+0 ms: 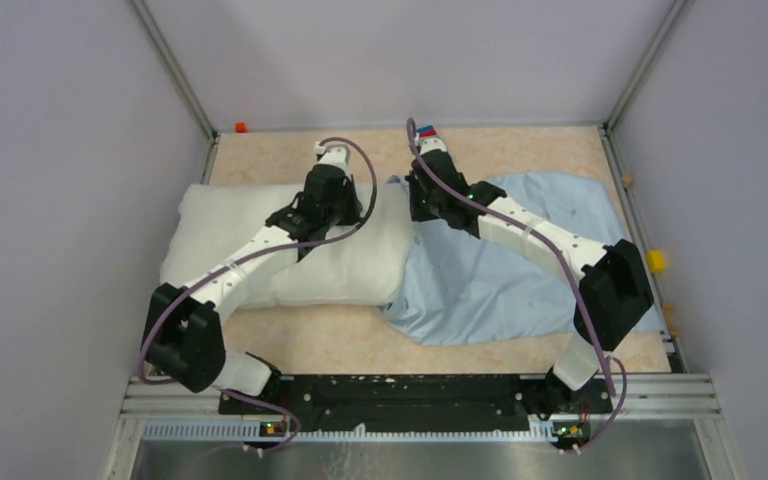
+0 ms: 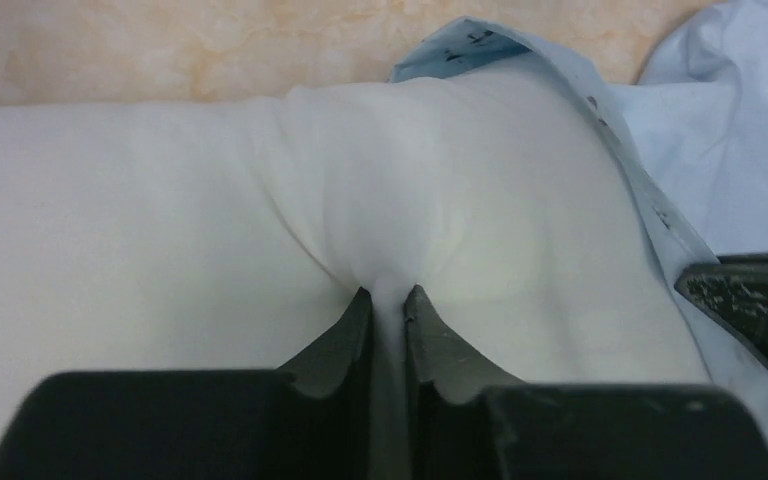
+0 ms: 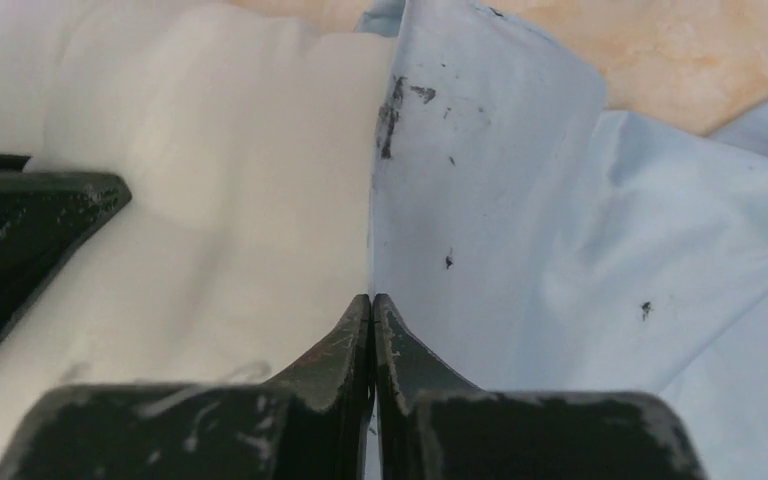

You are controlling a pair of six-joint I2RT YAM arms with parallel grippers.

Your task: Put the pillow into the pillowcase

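- Our left gripper [image 2: 388, 295] is pinching a fold of the pillow [image 1: 260, 250]. Its fingers are nearly together, with off-white fabric puckering up between them.
- Our right gripper [image 3: 372, 300] is clamping the hem of the pillowcase [image 1: 500, 280], fingertips pressed together where the blue edge is meeting the pillow.
- The pillow is lying on the left half of the table [image 1: 520, 150]. Its long axis is running left to right, and its left end is sitting near the left frame rail [image 1: 175, 75].
- Its right end is pointing into the pillowcase, whose edge is wrapping over the pillow's far right corner in the left wrist view.
- The pillowcase is spreading limp and wrinkled across the right half, reaching almost to the right frame rail [image 1: 632, 215].
- We are seeing bare tabletop behind both fabrics and a strip in front, between them and the arm bases.
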